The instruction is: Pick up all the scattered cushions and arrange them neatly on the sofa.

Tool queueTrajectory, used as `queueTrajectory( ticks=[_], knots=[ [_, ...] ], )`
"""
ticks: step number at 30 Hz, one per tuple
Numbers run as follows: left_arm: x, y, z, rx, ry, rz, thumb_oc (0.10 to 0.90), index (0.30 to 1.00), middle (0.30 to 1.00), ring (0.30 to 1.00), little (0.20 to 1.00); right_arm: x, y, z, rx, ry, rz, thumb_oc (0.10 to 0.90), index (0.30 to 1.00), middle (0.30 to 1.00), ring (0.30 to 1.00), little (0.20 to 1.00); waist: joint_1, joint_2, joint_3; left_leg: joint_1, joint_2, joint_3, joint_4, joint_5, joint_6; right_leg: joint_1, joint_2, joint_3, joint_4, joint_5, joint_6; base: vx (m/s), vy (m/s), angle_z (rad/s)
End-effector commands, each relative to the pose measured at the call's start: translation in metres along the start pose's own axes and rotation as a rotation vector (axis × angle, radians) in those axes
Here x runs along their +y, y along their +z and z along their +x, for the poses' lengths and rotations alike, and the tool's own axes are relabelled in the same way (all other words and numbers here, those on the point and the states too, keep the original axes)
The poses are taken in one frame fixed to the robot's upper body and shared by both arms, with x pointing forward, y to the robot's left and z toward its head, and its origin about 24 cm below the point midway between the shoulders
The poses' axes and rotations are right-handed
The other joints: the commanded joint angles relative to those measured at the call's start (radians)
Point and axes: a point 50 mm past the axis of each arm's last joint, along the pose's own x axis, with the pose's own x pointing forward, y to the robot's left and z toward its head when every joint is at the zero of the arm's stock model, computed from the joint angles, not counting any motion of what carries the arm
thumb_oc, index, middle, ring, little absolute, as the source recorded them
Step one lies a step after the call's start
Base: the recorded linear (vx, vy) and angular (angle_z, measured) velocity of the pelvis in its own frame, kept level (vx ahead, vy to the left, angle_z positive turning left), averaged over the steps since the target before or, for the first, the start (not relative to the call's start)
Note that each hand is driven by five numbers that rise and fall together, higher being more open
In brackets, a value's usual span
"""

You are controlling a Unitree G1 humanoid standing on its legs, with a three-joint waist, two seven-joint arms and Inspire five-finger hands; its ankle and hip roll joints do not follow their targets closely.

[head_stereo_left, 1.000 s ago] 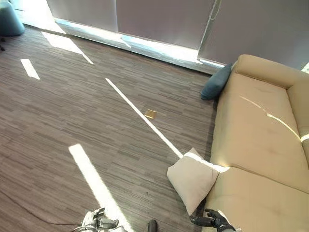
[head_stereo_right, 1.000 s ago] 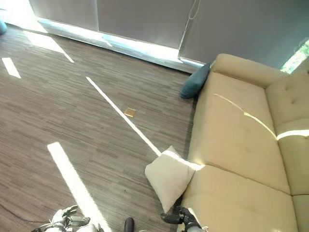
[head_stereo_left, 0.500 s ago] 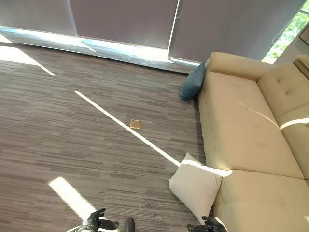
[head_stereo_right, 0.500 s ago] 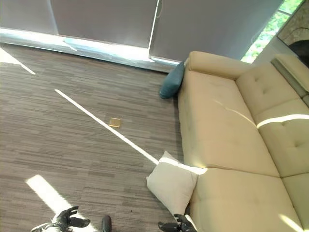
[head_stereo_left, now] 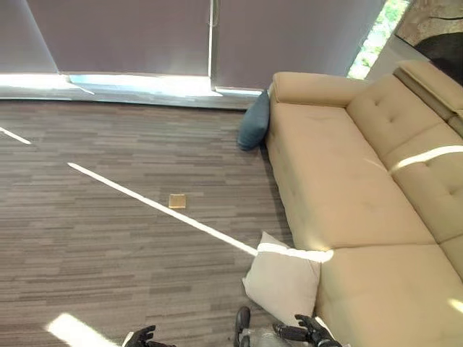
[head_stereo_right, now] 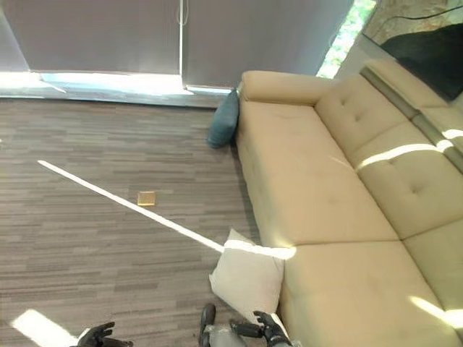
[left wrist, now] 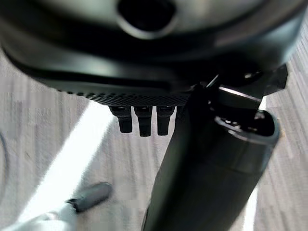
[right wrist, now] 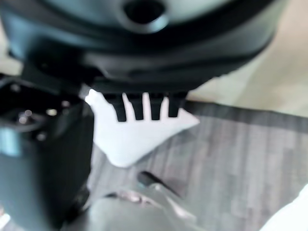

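Cream cushion (head_stereo_left: 283,280) leaning against sofa (head_stereo_left: 347,195) front edge, blue cushion (head_stereo_left: 254,121) propped by far armrest, open floor (head_stereo_left: 108,217) leftward, both hands (head_stereo_left: 141,336) (head_stereo_left: 307,332) low, empty, fingers spread; camera swung right since earlier.

Beige sofa (head_stereo_left: 340,181) runs along the right side, buttoned back cushions at far right, sun stripes across seat and back. Blue cushion (head_stereo_left: 254,121) stands on the wood-pattern floor (head_stereo_left: 108,238), leaning against the sofa's far armrest. Cream cushion (head_stereo_left: 282,282) rests on the floor, propped against the sofa's front edge near the seat seam. Small tan square (head_stereo_left: 177,201) lies flat on the floor beside a thin diagonal strip of sunlight. Left hand (head_stereo_left: 142,337) at the bottom edge, fingers spread. Right hand (head_stereo_left: 307,332) at the bottom edge, just below the cream cushion, fingers relaxed, not touching it. Grey blinds (head_stereo_left: 145,36) cover the windows behind.
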Motion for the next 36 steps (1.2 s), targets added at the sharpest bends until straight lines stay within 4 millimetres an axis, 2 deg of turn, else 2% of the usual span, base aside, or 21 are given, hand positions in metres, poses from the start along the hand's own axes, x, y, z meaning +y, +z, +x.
queueTrajectory(
  ticks=[1, 3, 4, 5, 6, 7, 8, 9, 10, 13, 18, 19, 23, 24, 25, 26, 27, 28, 32, 34, 36],
  knots=[
    [0.008, 0.035, 0.004, -0.124, 0.006, 0.060, 0.800, 0.900, 0.900, 0.900, 0.900, -0.039, -0.005, 0.001, 0.016, -0.107, -0.039, 0.800, 0.900, 0.900, 0.900, 0.900, -0.007, -0.056, 0.023, -0.217, 0.012, -0.079, 0.519, 0.018, -0.058, 0.165, 0.032, 0.062, -0.143, -0.080, 0.054, 0.08, -0.048, -0.34],
    [0.004, 0.037, 0.005, -0.131, -0.004, 0.050, 0.800, 0.900, 0.900, 0.900, 0.900, -0.041, -0.008, 0.001, 0.028, -0.110, -0.036, 0.800, 0.900, 0.900, 0.900, 0.900, 0.004, -0.058, 0.025, -0.267, 0.015, -0.091, 0.519, -0.018, -0.037, 0.188, 0.036, 0.095, -0.146, -0.095, 0.052, 0.17, 0.033, -0.71],
    [0.001, 0.035, 0.004, -0.126, -0.013, 0.052, 0.800, 0.900, 0.900, 0.900, 0.900, -0.042, -0.009, 0.000, 0.034, -0.114, -0.042, 0.800, 0.900, 0.900, 0.900, 0.900, 0.011, -0.063, 0.022, -0.276, 0.012, -0.107, 0.418, -0.059, -0.018, 0.203, 0.030, 0.122, -0.149, -0.109, 0.063, 0.17, 0.066, -0.55],
    [0.002, 0.036, 0.004, -0.126, -0.013, 0.052, 0.800, 0.900, 0.900, 0.900, 0.900, -0.042, -0.009, 0.000, 0.034, -0.113, -0.042, 0.800, 0.900, 0.900, 0.900, 0.900, 0.009, -0.066, 0.019, -0.277, 0.008, -0.107, 0.413, -0.054, -0.018, 0.200, 0.027, 0.121, -0.149, -0.108, 0.064, 0.26, 0.129, -0.44],
    [-0.001, 0.035, 0.004, -0.123, -0.021, 0.059, 0.800, 0.900, 0.900, 0.900, 0.900, -0.044, -0.010, 0.000, 0.037, -0.117, -0.054, 0.800, 0.900, 0.900, 0.900, 0.900, 0.020, -0.055, 0.021, -0.279, 0.008, -0.154, 0.261, -0.029, -0.020, 0.216, 0.039, 0.153, -0.145, -0.124, 0.070, 0.20, 0.108, -0.50],
    [-0.001, 0.035, 0.005, -0.123, -0.020, 0.058, 0.800, 0.900, 0.900, 0.900, 0.900, -0.044, -0.010, 0.000, 0.034, -0.120, -0.057, 0.800, 0.900, 0.900, 0.900, 0.900, 0.023, -0.050, 0.020, -0.282, 0.005, -0.190, 0.196, 0.009, -0.028, 0.217, 0.045, 0.167, -0.142, -0.131, 0.069, 0.20, 0.109, -0.52],
    [-0.001, 0.035, 0.005, -0.123, -0.020, 0.058, 0.800, 0.900, 0.900, 0.900, 0.900, -0.044, -0.010, 0.000, 0.034, -0.120, -0.057, 0.800, 0.900, 0.900, 0.900, 0.900, 0.023, -0.050, 0.021, -0.281, 0.005, -0.190, 0.195, 0.009, -0.028, 0.218, 0.045, 0.167, -0.142, -0.131, 0.069, 0.16, 0.107, -0.48],
    [-0.003, 0.036, 0.004, -0.128, -0.020, 0.038, 0.800, 0.900, 0.900, 0.900, 0.900, -0.046, -0.009, 0.000, 0.033, -0.130, -0.065, 0.800, 0.900, 0.900, 0.900, 0.900, 0.040, -0.041, 0.027, -0.336, 0.007, -0.288, 0.143, 0.081, -0.046, 0.233, 0.062, 0.212, -0.139, -0.149, 0.065, 0.18, 0.109, -0.66],
    [-0.004, 0.036, 0.005, -0.128, -0.023, 0.032, 0.800, 0.900, 0.900, 0.900, 0.900, -0.047, -0.009, 0.000, 0.033, -0.133, -0.072, 0.800, 0.900, 0.900, 0.900, 0.900, 0.049, -0.038, 0.031, -0.351, 0.001, -0.341, 0.122, 0.098, -0.049, 0.243, 0.069, 0.237, -0.136, -0.158, 0.064, 0.23, 0.147, -0.87],
    [-0.007, 0.030, 0.004, -0.104, -0.031, 0.025, 0.800, 0.900, 0.900, 0.900, 0.900, -0.050, -0.009, 0.000, 0.037, -0.138, -0.074, 0.800, 0.900, 0.900, 0.900, 0.900, 0.049, -0.022, 0.028, -0.337, -0.001, -0.405, 0.066, 0.112, -0.055, 0.254, 0.078, 0.285, -0.119, -0.177, 0.071, 0.18, 0.171, -0.89],
    [-0.008, 0.022, 0.003, -0.078, -0.039, 0.047, 0.800, 0.900, 0.900, 0.900, 0.900, -0.047, -0.018, -0.001, 0.062, -0.132, -0.069, 0.800, 0.900, 0.900, 0.900, 0.900, 0.040, -0.009, 0.006, -0.289, 0.015, -0.362, 0.038, 0.121, -0.044, 0.255, 0.054, 0.300, -0.101, -0.183, 0.084, 0.14, 0.201, -0.58],
    [-0.008, 0.022, 0.003, -0.075, -0.048, 0.074, 0.800, 0.900, 0.900, 0.900, 0.900, -0.045, -0.017, -0.001, 0.063, -0.123, -0.051, 0.800, 0.900, 0.900, 0.900, 0.900, 0.026, -0.006, 0.002, -0.273, 0.003, -0.309, 0.058, 0.095, -0.025, 0.244, 0.026, 0.333, -0.061, -0.183, 0.101, 0.12, 0.263, -0.32],
    [-0.004, 0.023, 0.004, -0.079, -0.030, 0.069, 0.800, 0.900, 0.900, 0.900, 0.900, -0.042, -0.011, 0.001, 0.050, -0.111, -0.061, 0.800, 0.900, 0.900, 0.900, 0.900, 0.028, 0.003, 0.009, -0.251, 0.002, -0.240, 0.061, 0.070, 0.001, 0.202, 0.009, 0.362, 0.001, -0.173, 0.123, 0.04, 0.241, -0.70],
    [-0.001, 0.024, 0.004, -0.082, -0.021, 0.063, 0.800, 0.900, 0.900, 0.900, 0.900, -0.042, -0.005, 0.002, 0.033, -0.108, -0.075, 0.800, 0.900, 0.900, 0.900, 0.900, 0.037, 0.009, 0.017, -0.239, 0.010, -0.209, 0.051, 0.064, 0.007, 0.178, 0.001, 0.342, 0.033, -0.171, 0.129, -0.01, 0.238, -1.18],
    [0.004, 0.028, 0.005, -0.090, -0.001, 0.047, 0.800, 0.900, 0.900, 0.900, 0.900, -0.041, 0.010, 0.005, -0.013, -0.110, -0.093, 0.800, 0.900, 0.900, 0.900, 0.900, 0.059, 0.020, 0.020, -0.221, 0.025, -0.156, 0.030, 0.063, 0.009, 0.140, -0.034, 0.222, 0.072, -0.168, 0.138, -0.01, 0.168, -1.65],
    [0.004, 0.028, 0.005, -0.090, -0.001, 0.047, 0.800, 0.900, 0.900, 0.900, 0.900, -0.041, 0.010, 0.005, -0.013, -0.110, -0.093, 0.800, 0.900, 0.900, 0.900, 0.900, 0.059, 0.020, 0.020, -0.221, 0.025, -0.156, 0.030, 0.063, 0.009, 0.139, -0.034, 0.222, 0.072, -0.168, 0.138, 0.01, 0.166, -1.82],
    [0.007, 0.030, 0.005, -0.095, 0.005, 0.041, 0.800, 0.900, 0.900, 0.900, 0.900, -0.041, 0.018, 0.006, -0.046, -0.113, -0.099, 0.800, 0.900, 0.900, 0.900, 0.900, 0.078, 0.029, 0.012, -0.201, 0.032, -0.111, 0.004, 0.063, 0.006, 0.141, -0.076, 0.053, 0.075, -0.177, 0.123, 0.01, 0.071, -1.51],
    [0.007, 0.030, 0.005, -0.095, 0.005, 0.041, 0.800, 0.900, 0.900, 0.900, 0.900, -0.041, 0.018, 0.006, -0.045, -0.113, -0.099, 0.800, 0.900, 0.900, 0.900, 0.900, 0.077, 0.029, 0.013, -0.200, 0.031, -0.112, 0.003, 0.064, 0.006, 0.142, -0.077, 0.051, 0.075, -0.178, 0.123, 0.05, 0.111, -1.11],
    [0.015, 0.016, 0.003, -0.052, 0.020, 0.024, 0.800, 0.900, 0.900, 0.900, 0.900, -0.043, 0.029, 0.007, -0.083, -0.117, -0.130, 0.800, 0.900, 0.900, 0.900, 0.900, 0.111, 0.029, 0.000, -0.130, 0.034, 0.001, -0.036, 0.034, -0.007, 0.140, -0.083, -0.213, 0.011, -0.178, 0.111, 0.08, 0.011, -0.95],
    [0.013, 0.016, 0.003, -0.049, 0.014, 0.037, 0.800, 0.900, 0.900, 0.900, 0.900, -0.043, 0.028, 0.007, -0.085, -0.125, -0.124, 0.800, 0.900, 0.900, 0.900, 0.900, 0.100, 0.027, 0.001, -0.125, 0.033, 0.003, -0.024, 0.023, -0.011, 0.161, -0.062, -0.196, -0.023, -0.189, 0.111, 0.04, -0.070, -0.61],
    [0.011, 0.014, 0.003, -0.045, 0.007, 0.037, 0.800, 0.900, 0.900, 0.900, 0.900, -0.044, 0.024, 0.006, -0.072, -0.126, -0.122, 0.800, 0.900, 0.900, 0.900, 0.900, 0.087, 0.019, -0.001, -0.127, 0.027, 0.010, 0.009, 0.008, -0.010, 0.170, -0.035, -0.125, -0.061, -0.172, 0.109, 0.03, -0.092, -0.29]
  ],
)
